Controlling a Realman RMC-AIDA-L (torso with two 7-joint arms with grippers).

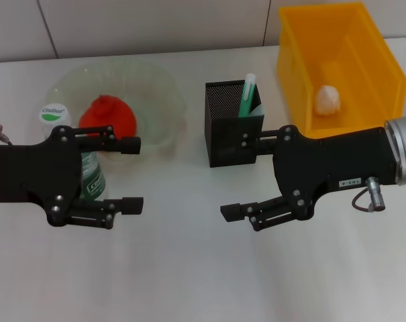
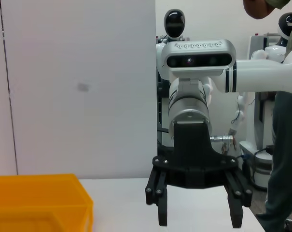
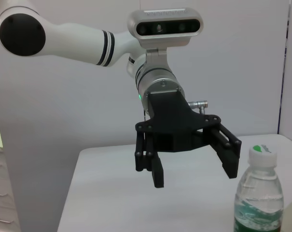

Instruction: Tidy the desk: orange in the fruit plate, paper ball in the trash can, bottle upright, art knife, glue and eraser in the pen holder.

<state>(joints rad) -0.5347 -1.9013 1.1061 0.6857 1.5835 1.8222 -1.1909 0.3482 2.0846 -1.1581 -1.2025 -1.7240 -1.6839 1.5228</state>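
The white worktop carries everything in the head view. Largest on it is the yellow trash can at the far right, and the white paper ball lies on its floor. At the far left sits the pale green fruit plate, with the red-orange orange resting inside it.

The two arms reach in from either side, facing each other over the near middle of the worktop. The left end effector hangs just in front of the fruit plate with its fingers spread wide apart and nothing between them; the right wrist view shows the same. The right end effector hovers in front of the pen holder, also wide open and holding nothing; the left wrist view looks at it head-on.

The black mesh pen holder stands upright between the fruit plate and the trash can, with a green and white stick leaning out of its top. What else lies inside it cannot be told.

The bottle stands upright at the left, beside the fruit plate, partly behind the left arm, its white cap marked green. In the right wrist view the bottle stands apart from the open fingers.
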